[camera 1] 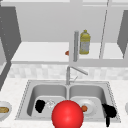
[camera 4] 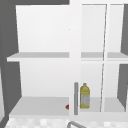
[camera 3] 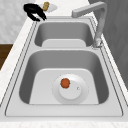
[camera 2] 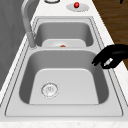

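The fingers of the left hand are curled downward toward the thumb, and we see nothing between them. This hand hangs at the front wall of the left basin, above its floor and well apart from the drain. In the right side view it sits near a bowl with a brownish piece of food, which stands on the counter.

The right hand is at the front right corner of the sink. We cannot tell how it is shaped.

A small orange-red round thing lies on a white plate on the floor of the right basin, a little off the plate's middle. Neither hand touches it, though the right hand is the nearer one. We judge that no grasp is made yet, and that all the handling remains to do.

A big red ball shows at the front of the sink. In the wall cabinet stands a yellow bottle.
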### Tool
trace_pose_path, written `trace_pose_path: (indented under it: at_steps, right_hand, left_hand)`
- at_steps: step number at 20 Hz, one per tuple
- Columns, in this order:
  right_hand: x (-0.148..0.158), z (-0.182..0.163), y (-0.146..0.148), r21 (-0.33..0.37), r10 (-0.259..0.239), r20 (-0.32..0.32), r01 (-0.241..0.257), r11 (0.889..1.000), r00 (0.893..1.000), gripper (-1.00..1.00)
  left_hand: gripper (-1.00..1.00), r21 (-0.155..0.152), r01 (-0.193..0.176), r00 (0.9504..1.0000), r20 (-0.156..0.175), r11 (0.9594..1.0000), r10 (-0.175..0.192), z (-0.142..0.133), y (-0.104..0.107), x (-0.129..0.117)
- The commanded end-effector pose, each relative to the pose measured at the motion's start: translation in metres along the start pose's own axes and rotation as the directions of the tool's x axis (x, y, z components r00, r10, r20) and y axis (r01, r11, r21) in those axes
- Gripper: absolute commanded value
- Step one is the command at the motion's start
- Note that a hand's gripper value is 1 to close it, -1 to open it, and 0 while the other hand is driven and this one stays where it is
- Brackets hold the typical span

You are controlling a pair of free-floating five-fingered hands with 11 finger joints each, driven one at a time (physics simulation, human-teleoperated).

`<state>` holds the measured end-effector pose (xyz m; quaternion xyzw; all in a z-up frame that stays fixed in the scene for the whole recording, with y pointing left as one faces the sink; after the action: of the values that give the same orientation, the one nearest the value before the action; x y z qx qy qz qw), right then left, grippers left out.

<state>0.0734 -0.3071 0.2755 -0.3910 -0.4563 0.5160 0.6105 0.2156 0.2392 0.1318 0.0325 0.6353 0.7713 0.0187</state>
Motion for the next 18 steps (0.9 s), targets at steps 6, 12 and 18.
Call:
trace_pose_path:
  at_steps: [6,12,18]
  right_hand:
    - [0.029,0.032,0.023,-0.032,0.029,-0.01,-0.029,0.999,1.0,-1.0]
    - [0.038,0.017,0.024,0.001,0.009,-0.006,-0.009,1.0,1.0,-1.0]
    - [0.048,-0.003,0.025,-0.001,0.004,-0.006,-0.004,1.0,1.0,-1.0]
  left_hand:
    - [0.0,0.0,0.0,1.0,0.0,1.0,0.0,0.0,0.0,0.0]
    - [0.0,0.0,0.0,1.0,0.0,1.0,0.0,0.0,0.0,0.0]
    - [0.0,0.0,0.0,1.0,0.0,1.0,0.0,0.0,0.0,0.0]
